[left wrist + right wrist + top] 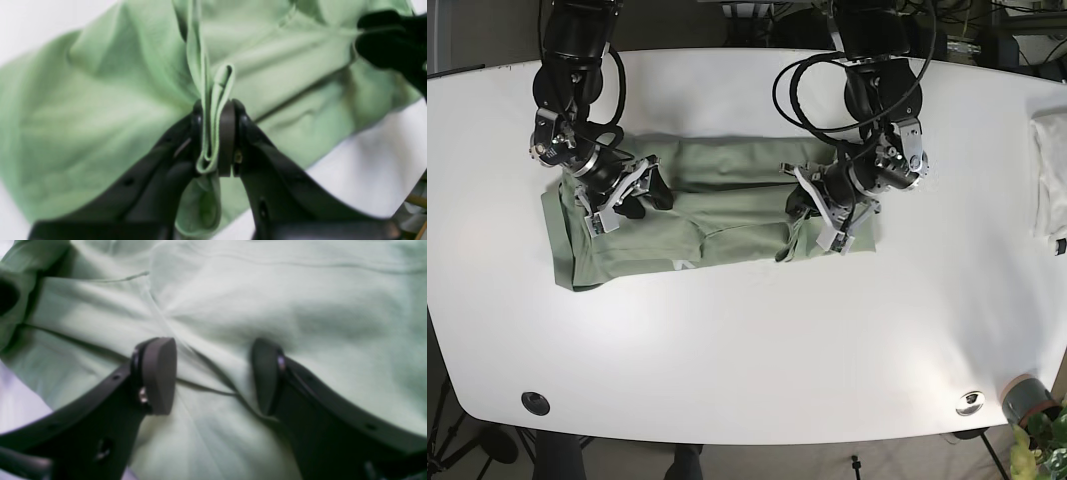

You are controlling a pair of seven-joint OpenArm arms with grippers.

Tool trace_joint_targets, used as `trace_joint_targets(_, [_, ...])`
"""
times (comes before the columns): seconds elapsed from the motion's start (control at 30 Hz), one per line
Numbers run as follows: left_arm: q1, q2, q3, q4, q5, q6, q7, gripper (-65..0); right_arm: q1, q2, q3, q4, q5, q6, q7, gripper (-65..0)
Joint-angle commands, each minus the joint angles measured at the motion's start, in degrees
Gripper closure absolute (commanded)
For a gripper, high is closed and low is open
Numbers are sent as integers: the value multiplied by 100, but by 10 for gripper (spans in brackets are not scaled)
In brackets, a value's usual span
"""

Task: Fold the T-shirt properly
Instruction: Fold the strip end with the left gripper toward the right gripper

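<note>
While left hand [213, 140] pinches T-shirt [717, 215] fold, right hand [213, 376] gapes, shirt's far edge blurred.

No readable text anywhere, honestly. The only candidate is a tiny pale mark on the green T-shirt [697, 215], near its front edge in the base view; it might be a small print or a label, but it's way too small to make out (both wrist views are blurry and show plain fabric only). Nothing legible on the white table [757, 350] or on the folded white cloth [1052, 185] at its right edge.
</note>
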Motion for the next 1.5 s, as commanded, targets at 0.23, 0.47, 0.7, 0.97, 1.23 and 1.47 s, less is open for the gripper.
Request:
trace_joint_targets(0.23, [-261, 25, 489, -409, -159, -18, -147, -31, 56, 33, -1, 38, -5, -1, -53, -349])
trace_joint_targets(0.47, [-375, 25, 709, -559, -168, 246, -173, -63, 73, 33, -1, 38, -5, -1, -53, -349])
trace_joint_targets(0.7, [-428, 25, 858, -541, -177, 668, -200, -281, 73, 33, -1, 38, -5, -1, -53, -349])
trace_joint_targets(0.97, [-437, 25, 1684, -427, -177, 659, -191, -297, 82, 33, -1, 38, -5, -1, -53, -349])
trace_joint_targets(1.23, [-384, 25, 2484, 320, -177, 659, -191, -297, 82, 33, -1, 38, -5, -1, -53, -349])
trace_joint_targets(1.47, [-288, -45, 2027, 901, -150, 685, -191, -297, 82, 33, 8, 82, -5, -1, -79, -349])
